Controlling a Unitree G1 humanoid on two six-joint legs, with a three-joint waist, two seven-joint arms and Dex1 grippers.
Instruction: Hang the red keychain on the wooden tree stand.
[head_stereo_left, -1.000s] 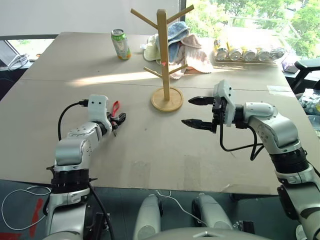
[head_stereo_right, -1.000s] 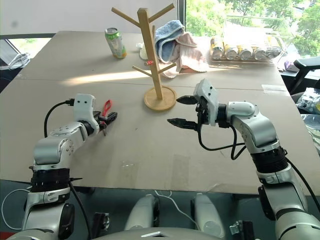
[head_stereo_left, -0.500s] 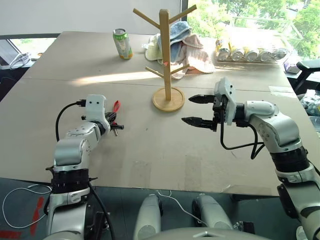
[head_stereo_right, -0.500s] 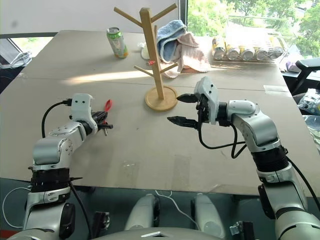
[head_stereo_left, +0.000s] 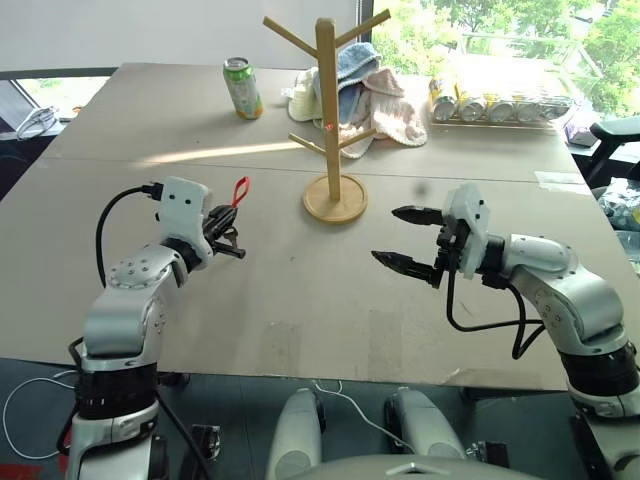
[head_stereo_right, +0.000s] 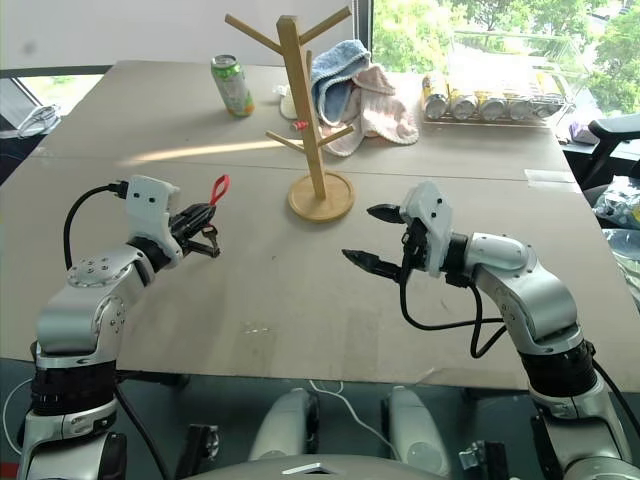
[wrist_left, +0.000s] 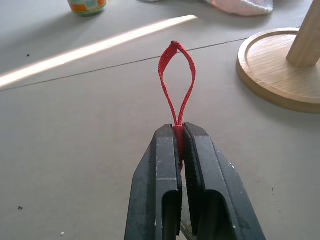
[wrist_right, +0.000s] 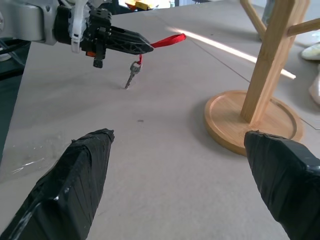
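Over the near-left part of the desk (head_stereo_left: 300, 300), seen from the head camera, the left gripper (head_stereo_left: 232, 238) hangs clear of the surface with its jaws clenched on the red keychain (head_stereo_left: 238, 190). And the strap loop pokes up and forward past the tips, pointing roughly toward the wooden tree stand (head_stereo_left: 326, 110). That stand sits upright at mid-desk, well apart from the loop, every peg bare. On the right, the right gripper (head_stereo_left: 408, 238) hovers near the stand's round base, jaws spread wide and carrying nothing. Farther back stand a drink can (head_stereo_left: 242, 88), a heap of cloths (head_stereo_left: 385, 95) behind the post and a row of cans (head_stereo_left: 495, 105) at the far right.

Now the left wrist camera: the jaws are pinched tight on the lower end of the red keychain (wrist_left: 177, 87), the loop standing open and free above them, the stand's base (wrist_left: 280, 75) off to one side, not touching.

Switching to the right wrist camera: between its own two fingers (wrist_right: 75, 190), held wide apart, the left gripper (wrist_right: 145, 48) shows across the desk, the red strap sticking out in front and the little silver key (wrist_right: 132, 74) dangling beneath, just off the desk.

So the pickup looks done. Left to do, by my reading: carry the loop across to the stand, slip it over a slanting peg and let go.
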